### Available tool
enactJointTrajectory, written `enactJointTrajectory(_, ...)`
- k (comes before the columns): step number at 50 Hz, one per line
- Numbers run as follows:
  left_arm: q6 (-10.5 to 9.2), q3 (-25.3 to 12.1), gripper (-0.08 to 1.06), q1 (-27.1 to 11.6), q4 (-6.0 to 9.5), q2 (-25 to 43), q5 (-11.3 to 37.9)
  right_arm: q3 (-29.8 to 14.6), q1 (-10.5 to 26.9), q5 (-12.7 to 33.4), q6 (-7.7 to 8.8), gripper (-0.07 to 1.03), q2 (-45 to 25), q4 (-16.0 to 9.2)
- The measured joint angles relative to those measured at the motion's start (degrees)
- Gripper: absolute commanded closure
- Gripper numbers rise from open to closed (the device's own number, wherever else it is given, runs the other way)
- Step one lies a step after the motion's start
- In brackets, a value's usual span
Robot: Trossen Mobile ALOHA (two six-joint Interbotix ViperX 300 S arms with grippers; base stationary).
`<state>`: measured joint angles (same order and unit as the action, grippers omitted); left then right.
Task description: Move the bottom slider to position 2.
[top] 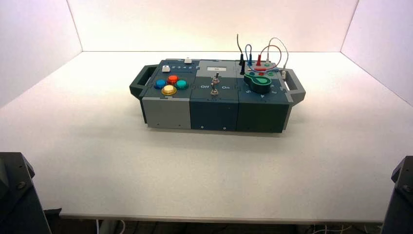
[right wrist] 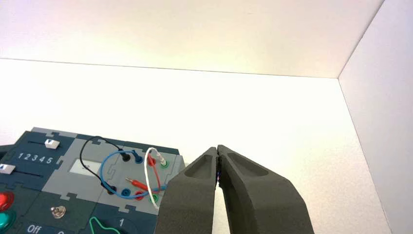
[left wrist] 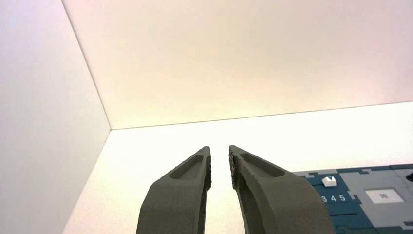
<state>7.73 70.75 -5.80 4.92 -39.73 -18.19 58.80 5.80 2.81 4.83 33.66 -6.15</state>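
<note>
your left claw (left wrist: 220,165) hangs over the bare white surface (top: 204,165) with its dark fingers slightly spread, holding nothing, short of the box's left end. your right claw (right wrist: 217,163) has its fingers pressed together, empty, well away from the box's right end and the looped red, blue, black and white wires (right wrist: 131,170). the dark blue-grey box (top: 216,95) sits mid-surface, well apart from both. the bottom slider's small white square knob (top: 166,68) lies on the box's far left panel, left of the row of white digits (right wrist: 35,158), just behind the four round coloured dome buttons (top: 170,84). the twin white knob (top: 188,60) sits farther back.
</note>
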Motion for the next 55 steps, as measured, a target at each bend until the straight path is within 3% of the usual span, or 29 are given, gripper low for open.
enactJointTrajectory(17,0.0,0.09,0.75,0.0,0.0,-2.37,3.16,0.0,0.0,1.14,0.0,0.98,-0.09,0.0)
enactJointTrajectory(35,-0.35,-1.32,0.98,0.09,0.0,-2.81,13.45,-1.85,0.7,9.23,0.0,0.98,-1.14,-0.18)
enactJointTrajectory(44,-0.44,-4.39,1.0,0.0,0.0,-2.64,21.97,-3.25,4.22,14.94,0.0,0.98,-1.14,-0.26)
enactJointTrajectory(55,-0.35,-11.43,1.0,0.0,0.0,1.32,35.95,-7.21,6.86,23.38,0.0,0.98,-1.67,-1.23)
